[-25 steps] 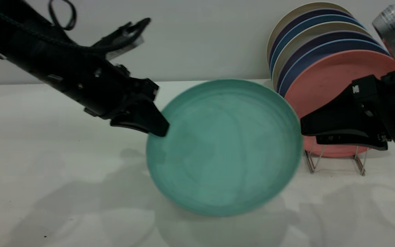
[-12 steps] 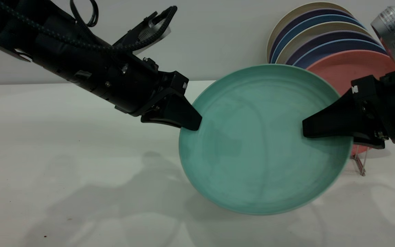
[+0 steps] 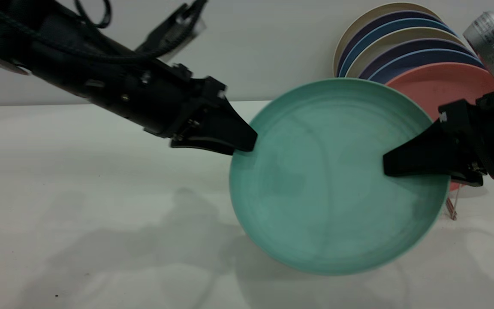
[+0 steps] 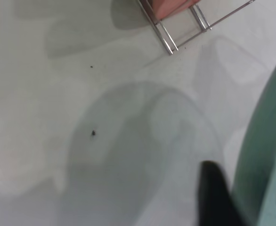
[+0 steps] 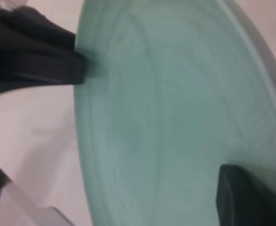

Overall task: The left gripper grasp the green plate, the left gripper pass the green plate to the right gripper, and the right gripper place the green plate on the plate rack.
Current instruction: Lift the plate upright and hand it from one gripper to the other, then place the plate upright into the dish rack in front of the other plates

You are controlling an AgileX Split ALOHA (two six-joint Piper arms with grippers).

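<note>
The green plate hangs tilted above the table, its hollow face toward the exterior camera. My left gripper is opening at its left rim. My right gripper is shut on its right rim, one finger on the front face and the other behind. In the left wrist view the plate sits between the left gripper's fingers. In the right wrist view the plate fills the frame, with the right gripper on its face and the left gripper at the far rim. The plate rack stands behind the plate.
A salmon-pink plate and several blue and cream plates stand upright in the rack at back right. The rack's wire base shows in the left wrist view. A white table lies below and a wall behind.
The left gripper carried the green plate right and up, from in front of the rack's left side into the right gripper's fingers. In the last half second the plate and both grippers shifted slightly right.
</note>
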